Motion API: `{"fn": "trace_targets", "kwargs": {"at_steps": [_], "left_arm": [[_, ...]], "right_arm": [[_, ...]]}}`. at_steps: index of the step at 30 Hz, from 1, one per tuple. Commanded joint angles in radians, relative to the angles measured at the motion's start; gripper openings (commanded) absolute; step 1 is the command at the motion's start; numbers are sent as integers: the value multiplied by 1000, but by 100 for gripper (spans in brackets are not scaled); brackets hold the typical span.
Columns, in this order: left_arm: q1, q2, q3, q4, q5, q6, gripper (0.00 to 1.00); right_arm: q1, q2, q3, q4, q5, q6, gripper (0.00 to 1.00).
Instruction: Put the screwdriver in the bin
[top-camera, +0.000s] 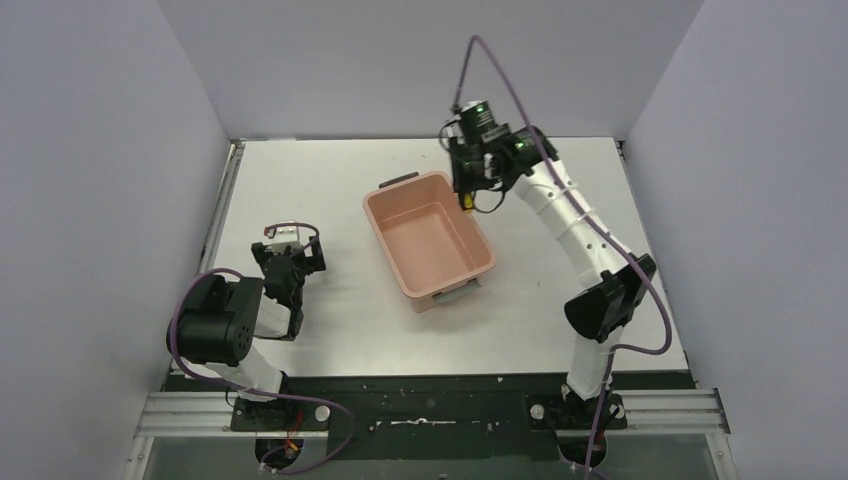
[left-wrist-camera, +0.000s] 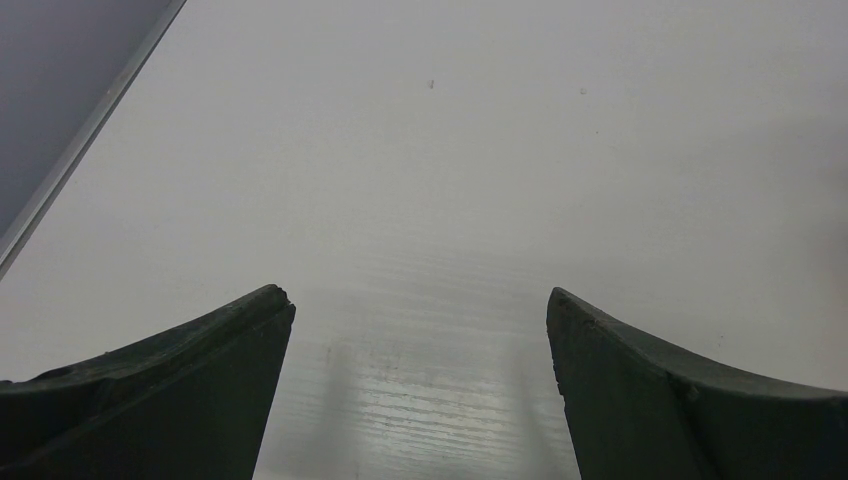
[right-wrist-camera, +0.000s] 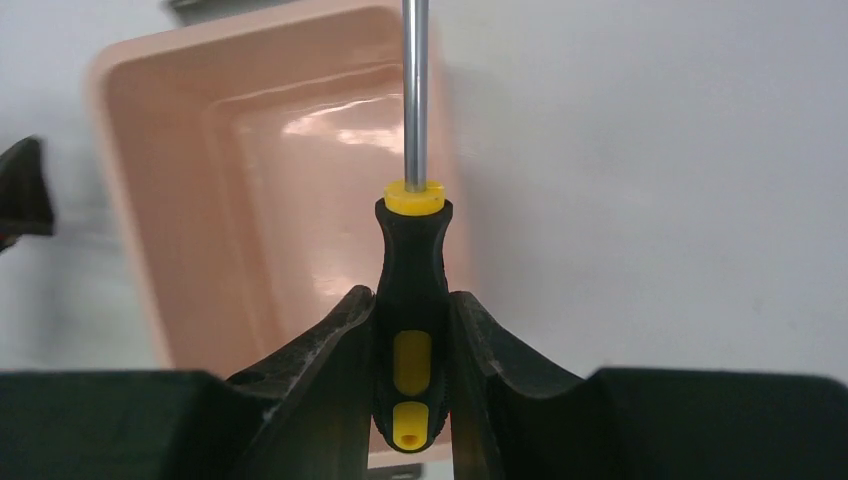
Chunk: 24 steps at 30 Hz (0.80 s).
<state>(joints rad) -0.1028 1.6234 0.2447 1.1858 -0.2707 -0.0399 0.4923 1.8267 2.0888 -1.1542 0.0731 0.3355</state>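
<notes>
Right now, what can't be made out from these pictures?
1. Tip of the screwdriver: right wrist view, the shaft runs off the top edge.
2. The screwdriver from above: top view, tiny and mostly hidden by the right gripper.
3. End of the bin nearest the camera: right wrist view, covered by that gripper.

The right gripper (top-camera: 467, 188) holds the screwdriver (top-camera: 466, 200) above the right rim of the bin (top-camera: 430, 245).

Open bin (top-camera: 430, 240) interior gives free room; only its walls obstruct
</notes>
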Motion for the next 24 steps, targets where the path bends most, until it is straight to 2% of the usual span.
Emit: {"fn": "trace_targets", "kwargs": {"at_steps": [1, 4, 7, 14, 19, 22, 24], "left_arm": [[5, -14, 5, 31, 18, 8, 97], [5, -13, 5, 32, 16, 8, 97], [5, -14, 6, 31, 17, 6, 97], [5, -12, 5, 31, 17, 7, 97], [5, -13, 5, 31, 16, 7, 97], [5, -13, 5, 32, 17, 7, 97], [5, -13, 5, 31, 16, 6, 97]], "right_arm": [[189, 54, 101, 72, -10, 52, 0], [248, 72, 63, 116, 19, 55, 0], [283, 71, -58, 184, 21, 53, 0], [290, 103, -379, 373, 2, 44, 0], [287, 193, -479, 438, 34, 17, 0], [283, 225, -511, 469, 50, 18, 8], [282, 233, -522, 476, 60, 25, 19]]}}
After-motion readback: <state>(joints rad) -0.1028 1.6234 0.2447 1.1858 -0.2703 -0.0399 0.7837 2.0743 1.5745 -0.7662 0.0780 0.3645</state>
